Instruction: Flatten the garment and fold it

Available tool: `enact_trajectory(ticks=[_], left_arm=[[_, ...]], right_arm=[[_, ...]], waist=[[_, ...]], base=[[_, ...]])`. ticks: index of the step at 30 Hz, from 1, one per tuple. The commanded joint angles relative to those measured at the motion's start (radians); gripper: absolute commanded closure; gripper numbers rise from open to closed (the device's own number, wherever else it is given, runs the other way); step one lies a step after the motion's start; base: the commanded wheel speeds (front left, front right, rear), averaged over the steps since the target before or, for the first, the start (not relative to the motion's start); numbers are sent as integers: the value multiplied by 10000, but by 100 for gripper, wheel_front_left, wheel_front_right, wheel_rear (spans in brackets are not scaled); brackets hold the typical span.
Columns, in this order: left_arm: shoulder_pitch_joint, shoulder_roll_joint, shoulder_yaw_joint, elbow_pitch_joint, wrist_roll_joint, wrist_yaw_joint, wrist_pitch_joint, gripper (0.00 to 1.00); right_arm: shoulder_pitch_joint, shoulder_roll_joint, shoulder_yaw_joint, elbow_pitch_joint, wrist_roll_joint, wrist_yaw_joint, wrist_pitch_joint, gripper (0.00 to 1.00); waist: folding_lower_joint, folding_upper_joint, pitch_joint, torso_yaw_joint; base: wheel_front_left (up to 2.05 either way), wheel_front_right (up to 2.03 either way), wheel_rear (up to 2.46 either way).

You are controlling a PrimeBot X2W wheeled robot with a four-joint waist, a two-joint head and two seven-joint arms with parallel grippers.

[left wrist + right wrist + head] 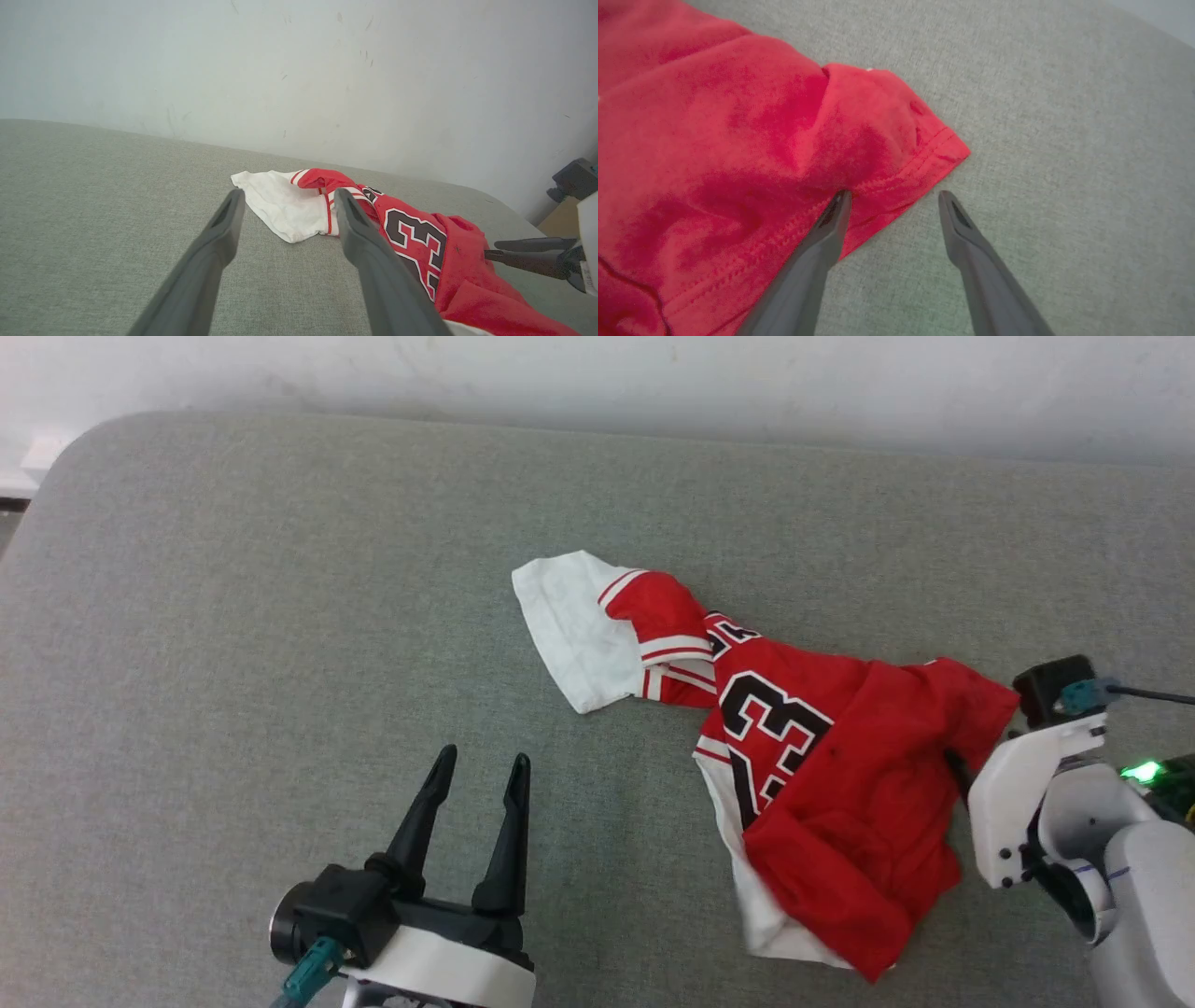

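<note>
I read a black, white-outlined "23" (pixel 775 719) on the red garment (pixel 878 784); the letters (pixel 733 633) above it were folded, unreadable.

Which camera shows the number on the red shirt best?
The head view: the 23 print faces it from above, though a fold cuts its lower edge. The left wrist view sees it slanted and partly blocked. The right wrist view catches plain red hem of the garment.

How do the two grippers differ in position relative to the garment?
The left gripper hangs over bare grey surface, apart from the garment; the right gripper sits at its red hem corner. The left gripper's fingers are clear of cloth; one right-gripper finger overlaps the hem. Both are open, holding nothing.
</note>
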Motion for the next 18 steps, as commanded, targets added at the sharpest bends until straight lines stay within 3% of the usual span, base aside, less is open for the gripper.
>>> enact_trajectory(ticks=[1,2,8,18], left_arm=[[-139,-16,-1,8,-37,-41,-47,0],[-161,-16,9,21,-40,-45,-47,0],[-252,-16,24,-28,-8,-7,-47,0],[-266,-17,51,-315,67,39,-47,0]], right_arm=[[-150,75,111,332,-20,-7,-42,50],[-204,104,127,590,-2,-7,-24,100],[-533,64,152,1119,-84,-7,-239,100],[-1699,-857,477,-855,33,-7,30,100]], waist=[[-2,0,108,127],[-2,0,118,144],[-2,0,153,146],[-2,0,382,-4]], base=[[0,0,0],[0,0,0],[0,0,0],[0,0,0]])
